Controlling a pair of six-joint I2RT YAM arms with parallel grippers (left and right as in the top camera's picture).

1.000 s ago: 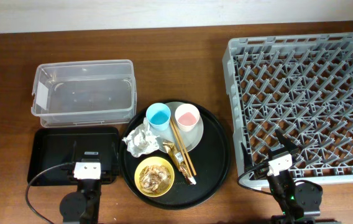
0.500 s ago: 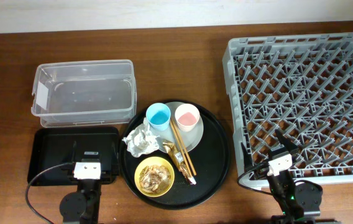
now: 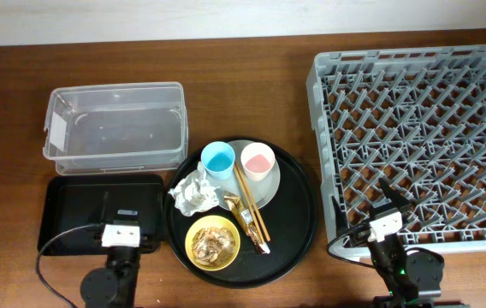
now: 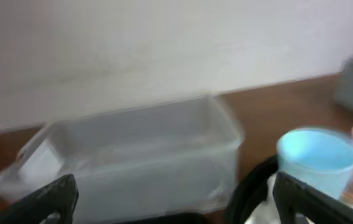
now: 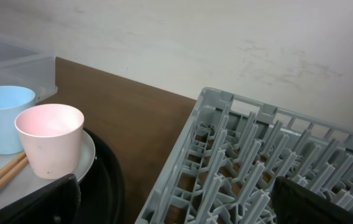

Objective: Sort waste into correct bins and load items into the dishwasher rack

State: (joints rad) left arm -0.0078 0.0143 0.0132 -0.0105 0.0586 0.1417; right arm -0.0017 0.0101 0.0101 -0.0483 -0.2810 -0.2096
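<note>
- Surface and room: a dark brown wooden table (image 3: 251, 85) with a visible grain, set against a pale, matte wall (image 3: 140, 17).
- Clear tub (image 3: 115, 127): rectangular, translucent plastic with rounded corners. It stands at the far left and is empty.
- Black rectangular tray (image 3: 72, 205): shallow and matte, just in front of the clear tub. The part that shows is bare.
- Round black tray (image 3: 299, 214): a large glossy disc with a raised rim, at the centre of the table.
- Plate (image 3: 270, 190): pale grey-green and round, on the far half of the round black tray. It carries the blue cup (image 3: 218, 160) and the pink cup (image 3: 257, 160), upright and side by side.
- Chopsticks (image 3: 250, 201): thin wooden sticks lying diagonally from between the cups, off the plate and onto the round black tray.
- Wrapper (image 3: 245, 216): shiny gold-brown, touching the chopsticks.
- Tissue (image 3: 193, 192): crumpled white paper, just left of the plate.
- Yellow bowl (image 3: 195, 228): at the near edge of the round black tray, holding tan food scraps (image 3: 214, 243).
- Rack (image 3: 414, 137): a large square of grey plastic with a grid of upright pegs, at the right. It is empty.
- Left gripper (image 4: 176, 205): fingers spread wide and grasping nothing, above the near edge of the black rectangular tray.
- Right gripper (image 5: 176, 205): fingers likewise parted with nothing between them, at the rack's near-left corner.
</note>
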